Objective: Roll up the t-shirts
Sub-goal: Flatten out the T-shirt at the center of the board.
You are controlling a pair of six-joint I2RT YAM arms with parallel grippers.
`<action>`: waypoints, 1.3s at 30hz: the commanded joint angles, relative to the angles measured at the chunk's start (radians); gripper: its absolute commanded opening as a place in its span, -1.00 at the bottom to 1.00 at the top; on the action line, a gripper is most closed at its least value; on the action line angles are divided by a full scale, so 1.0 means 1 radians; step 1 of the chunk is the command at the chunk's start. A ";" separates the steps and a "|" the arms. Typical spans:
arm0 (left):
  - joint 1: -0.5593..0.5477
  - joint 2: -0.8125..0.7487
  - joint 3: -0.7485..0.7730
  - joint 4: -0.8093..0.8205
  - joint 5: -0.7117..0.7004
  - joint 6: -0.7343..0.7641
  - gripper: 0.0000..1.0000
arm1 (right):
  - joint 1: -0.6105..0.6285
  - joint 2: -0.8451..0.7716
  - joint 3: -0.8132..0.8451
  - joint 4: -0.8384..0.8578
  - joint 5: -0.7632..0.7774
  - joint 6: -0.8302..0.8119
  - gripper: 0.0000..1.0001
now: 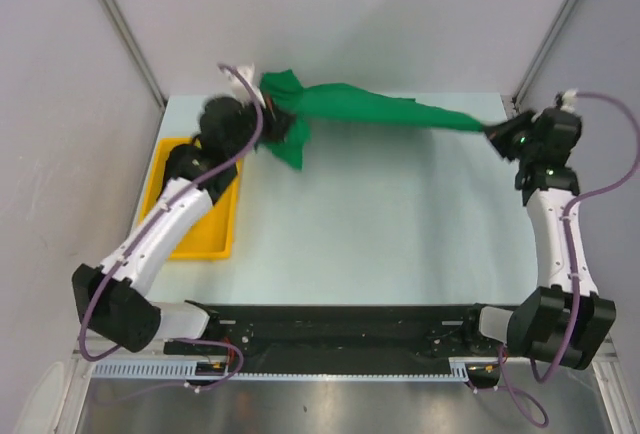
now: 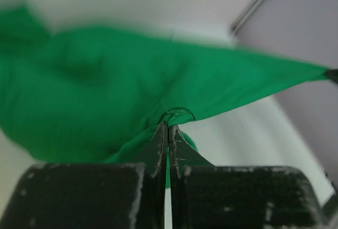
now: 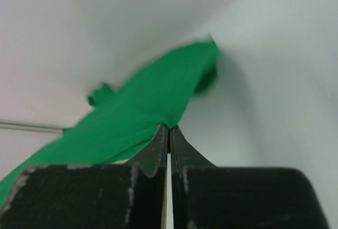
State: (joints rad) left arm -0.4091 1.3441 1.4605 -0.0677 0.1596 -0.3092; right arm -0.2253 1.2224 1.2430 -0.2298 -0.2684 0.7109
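A bright green t-shirt [image 1: 370, 109] hangs stretched in the air over the far part of the table, pulled into a long band between my two grippers. My left gripper [image 1: 272, 114] is shut on its left end, where loose cloth bunches and droops below the fingers. In the left wrist view the shut left gripper [image 2: 168, 126] pinches a hem of the green t-shirt [image 2: 105, 97]. My right gripper [image 1: 492, 134] is shut on the narrow right tip. In the right wrist view the right gripper [image 3: 169, 129] clamps an edge of the green t-shirt [image 3: 142, 113], which runs away to the left.
A yellow tray [image 1: 222, 234] sits at the table's left edge, partly under my left arm. The pale blue table [image 1: 380, 224] spreads below the shirt. Grey walls and metal posts close in at the back and both sides.
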 commanded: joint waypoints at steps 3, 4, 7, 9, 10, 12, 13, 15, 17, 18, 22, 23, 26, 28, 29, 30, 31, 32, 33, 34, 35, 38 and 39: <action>-0.020 -0.141 -0.645 -0.021 -0.121 -0.336 -0.99 | -0.016 -0.003 -0.402 -0.074 0.090 -0.100 -1.00; -0.025 -0.151 -0.691 -0.017 -0.136 -0.349 -1.00 | -0.023 0.014 -0.433 -0.077 0.096 -0.109 -1.00; -0.030 -0.152 -0.814 0.011 -0.106 -0.384 -1.00 | -0.060 0.094 -0.523 -0.062 0.069 -0.140 -1.00; -0.031 -0.131 -0.830 -0.003 -0.092 -0.375 -0.94 | -0.095 0.152 -0.551 -0.046 0.028 -0.157 -1.00; -0.031 -0.120 -0.825 -0.007 -0.080 -0.367 -0.90 | -0.103 0.166 -0.554 -0.048 0.023 -0.162 -1.00; -0.037 -0.094 -0.786 -0.035 -0.063 -0.335 -0.89 | -0.129 0.181 -0.560 -0.049 0.017 -0.166 -1.00; -0.040 -0.050 -0.763 -0.052 -0.055 -0.321 -0.91 | -0.140 0.181 -0.560 -0.055 0.021 -0.163 -1.00; -0.084 -0.004 -0.691 -0.102 -0.045 -0.271 -1.00 | -0.184 0.170 -0.562 -0.088 0.038 -0.150 -1.00; -0.137 0.049 -0.634 -0.159 -0.092 -0.246 -1.00 | -0.216 0.128 -0.562 -0.117 0.049 -0.133 -1.00; -0.189 0.055 -0.629 -0.168 -0.107 -0.242 -1.00 | -0.254 0.106 -0.562 -0.132 0.060 -0.133 -1.00; -0.278 0.055 -0.687 -0.138 -0.118 -0.291 -1.00 | -0.341 -0.007 -0.563 -0.215 0.130 -0.129 -1.00; -0.293 0.056 -0.707 -0.133 -0.123 -0.297 -1.00 | -0.351 -0.050 -0.565 -0.242 0.155 -0.131 -1.00; -0.368 0.046 -0.736 -0.148 -0.127 -0.314 -0.99 | -0.362 -0.102 -0.570 -0.273 0.172 -0.154 -1.00; -0.393 0.024 -0.752 -0.164 -0.117 -0.318 -0.99 | -0.353 -0.116 -0.568 -0.286 0.166 -0.171 -0.88; -0.407 0.006 -0.765 -0.185 -0.114 -0.318 -0.96 | -0.348 -0.121 -0.567 -0.289 0.163 -0.188 -0.57; -0.408 -0.029 -0.772 -0.198 -0.108 -0.311 -0.91 | -0.347 -0.141 -0.565 -0.289 0.164 -0.195 -0.41; -0.410 -0.051 -0.773 -0.210 -0.097 -0.301 -0.73 | -0.336 -0.153 -0.560 -0.287 0.172 -0.200 -0.28; -0.408 -0.072 -0.766 -0.243 -0.104 -0.294 -0.56 | -0.283 -0.168 -0.559 -0.248 0.179 -0.203 0.13; -0.407 -0.103 -0.753 -0.260 -0.118 -0.277 -0.12 | -0.245 -0.176 -0.544 -0.221 0.182 -0.208 0.29; -0.404 -0.111 -0.735 -0.279 -0.158 -0.266 0.06 | -0.193 -0.166 -0.527 -0.177 0.219 -0.202 0.38; -0.390 -0.114 -0.683 -0.308 -0.160 -0.243 0.18 | -0.083 -0.150 -0.511 -0.143 0.238 -0.203 0.50; -0.308 -0.100 -0.600 -0.322 -0.189 -0.228 0.29 | 0.122 0.003 -0.403 0.002 0.354 -0.226 0.52; -0.281 -0.099 -0.586 -0.319 -0.186 -0.228 0.30 | 0.148 0.056 -0.357 0.059 0.363 -0.260 0.49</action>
State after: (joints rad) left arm -0.7853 1.2640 0.7567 -0.3683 0.0250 -0.5751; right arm -0.2493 1.1294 0.7361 -0.4267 -0.0273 0.5232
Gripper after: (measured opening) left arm 0.638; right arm 0.762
